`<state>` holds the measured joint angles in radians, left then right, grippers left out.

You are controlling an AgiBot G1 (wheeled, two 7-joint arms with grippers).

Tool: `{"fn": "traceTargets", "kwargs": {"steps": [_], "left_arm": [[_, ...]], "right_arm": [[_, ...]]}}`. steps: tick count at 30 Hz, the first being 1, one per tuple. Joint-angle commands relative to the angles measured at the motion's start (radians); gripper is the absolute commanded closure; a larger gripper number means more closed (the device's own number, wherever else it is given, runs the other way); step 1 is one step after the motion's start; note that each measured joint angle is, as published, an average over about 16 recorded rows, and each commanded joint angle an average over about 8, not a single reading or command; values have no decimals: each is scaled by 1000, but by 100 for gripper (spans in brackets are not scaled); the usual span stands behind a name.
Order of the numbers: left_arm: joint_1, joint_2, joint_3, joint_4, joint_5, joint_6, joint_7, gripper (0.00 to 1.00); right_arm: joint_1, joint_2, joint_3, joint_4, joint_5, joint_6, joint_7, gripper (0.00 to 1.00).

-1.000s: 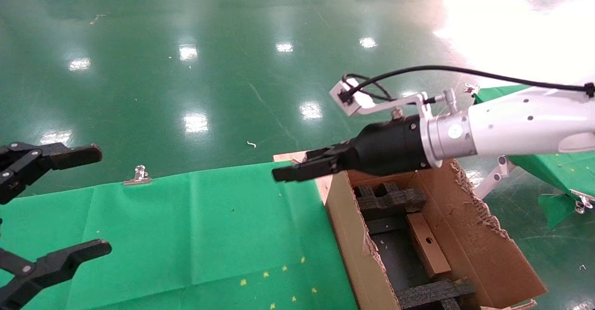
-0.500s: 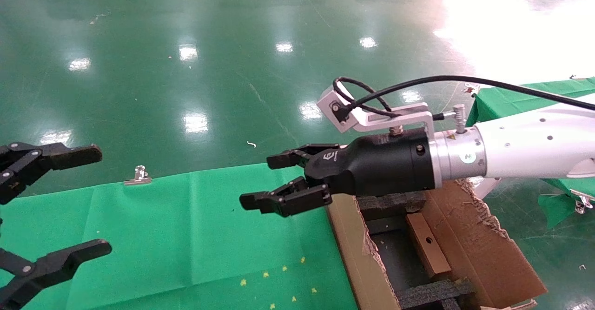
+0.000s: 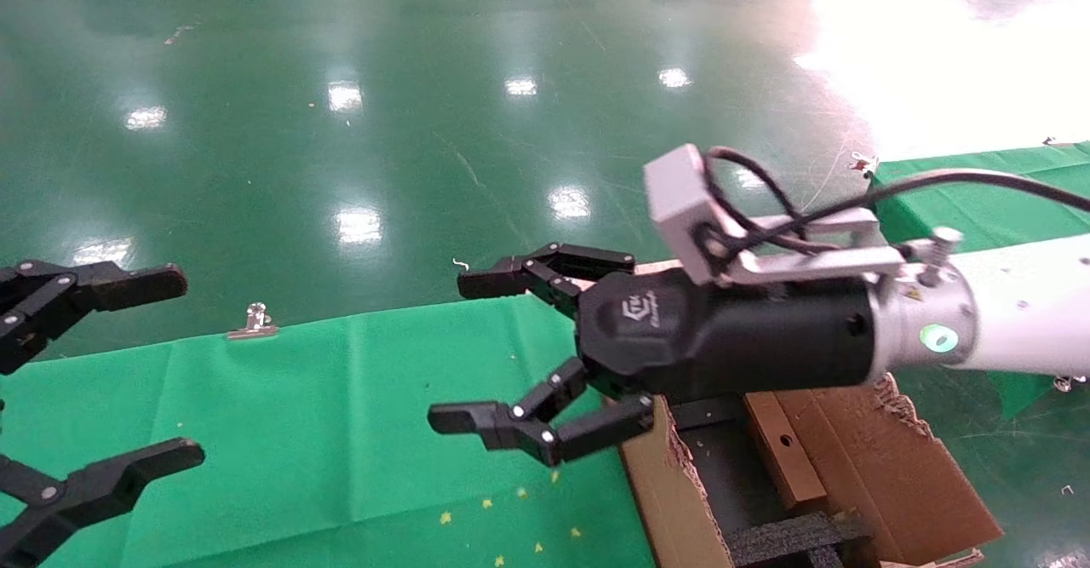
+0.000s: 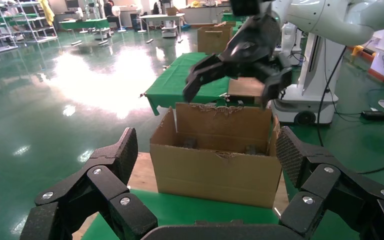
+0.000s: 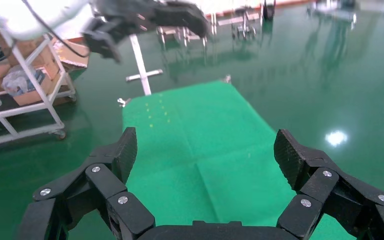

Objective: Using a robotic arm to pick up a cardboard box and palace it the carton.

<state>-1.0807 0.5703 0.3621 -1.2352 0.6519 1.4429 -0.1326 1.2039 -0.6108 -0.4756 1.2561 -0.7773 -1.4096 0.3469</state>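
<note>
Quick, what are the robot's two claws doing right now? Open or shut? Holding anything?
Left end effector: open, holding nothing, parked at the green cloth's edge.
Right end effector: open, holding nothing, above the cloth beside the carton.

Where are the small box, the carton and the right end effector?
box [image 3: 782, 449], head view, top face near its round hole
carton [image 4: 215, 174], left wrist view, front wall
right end effector [image 3: 485, 351], head view, midway between the open fingertips
</note>
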Motion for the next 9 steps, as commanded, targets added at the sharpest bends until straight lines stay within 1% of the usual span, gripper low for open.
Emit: {"fn": "traceTargets", "kwargs": {"steps": [1,6,9], "left_arm": [[0,0,0,0,0,0,0,0],[0,0,0,0,0,0,0,0],[0,0,0,0,0,0,0,0]], "right_arm": [[-35,0,54,8,13,-23,-43,0],[-109,0,166,24,39,-73,-134,0],[-128,0,194,27,46,-85,-156,0]]}}
